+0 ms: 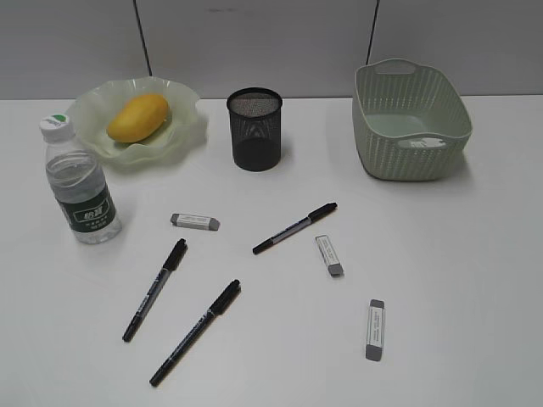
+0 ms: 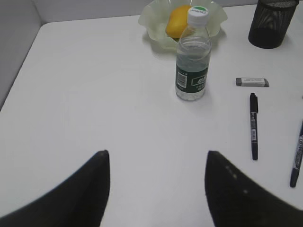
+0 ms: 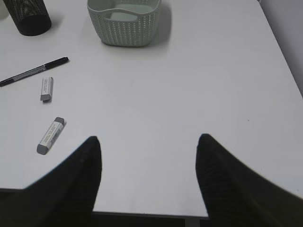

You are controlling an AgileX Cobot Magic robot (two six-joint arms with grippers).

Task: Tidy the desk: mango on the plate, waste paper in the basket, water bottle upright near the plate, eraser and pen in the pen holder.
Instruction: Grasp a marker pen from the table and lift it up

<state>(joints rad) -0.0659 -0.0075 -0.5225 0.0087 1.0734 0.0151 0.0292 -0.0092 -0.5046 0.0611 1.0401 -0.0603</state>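
Note:
The yellow mango (image 1: 138,117) lies on the ruffled green plate (image 1: 182,127) at the back left. Just in front of the plate, the water bottle (image 1: 81,182) stands upright. Three black pens (image 1: 155,288) (image 1: 195,332) (image 1: 294,228) and three grey erasers (image 1: 195,221) (image 1: 329,254) (image 1: 375,329) lie scattered on the desk (image 1: 441,254). The black mesh pen holder (image 1: 254,129) stands at the back centre and the basket (image 1: 411,119) at the back right. No waste paper shows. My left gripper (image 2: 156,153) and right gripper (image 3: 149,138) are open, holding nothing, over bare desk.
The desk's front edge (image 3: 142,213) runs just below my right gripper. A grey wall stands behind the desk. Neither arm shows in the exterior view.

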